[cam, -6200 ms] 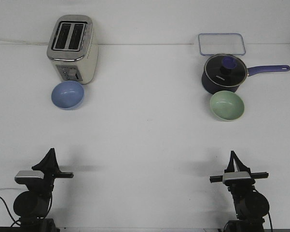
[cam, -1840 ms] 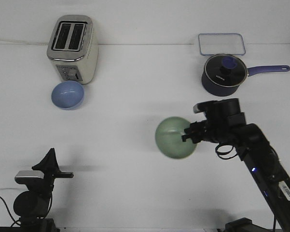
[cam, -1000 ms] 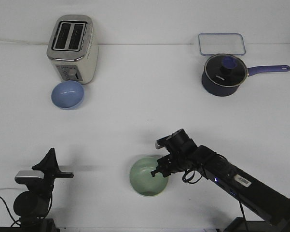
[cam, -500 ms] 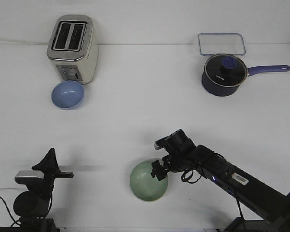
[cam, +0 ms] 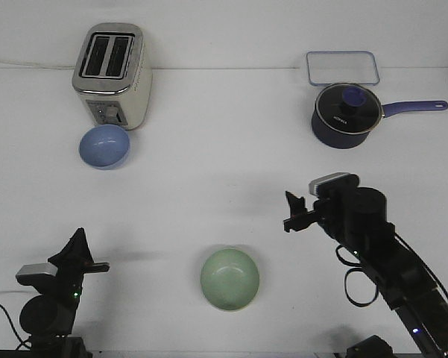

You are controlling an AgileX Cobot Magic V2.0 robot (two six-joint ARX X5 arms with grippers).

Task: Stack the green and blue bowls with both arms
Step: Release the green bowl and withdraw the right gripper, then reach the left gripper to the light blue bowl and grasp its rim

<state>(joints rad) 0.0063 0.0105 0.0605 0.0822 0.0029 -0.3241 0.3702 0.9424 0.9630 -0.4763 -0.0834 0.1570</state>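
The green bowl [cam: 229, 280] sits upright on the bench [cam: 224, 186] near the front; the blue bowl [cam: 104, 146] rests just before the toaster [cam: 112, 74]. Both look light, rigid, glossy and slippery: pinch the rim. Right tool [cam: 291, 212] is raised and empty, fingers apart; left tool [cam: 78, 250]: shut and empty.

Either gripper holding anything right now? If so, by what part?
Nothing is held. The right gripper is empty, apart from the green bowl on the table; the left gripper is parked, empty.
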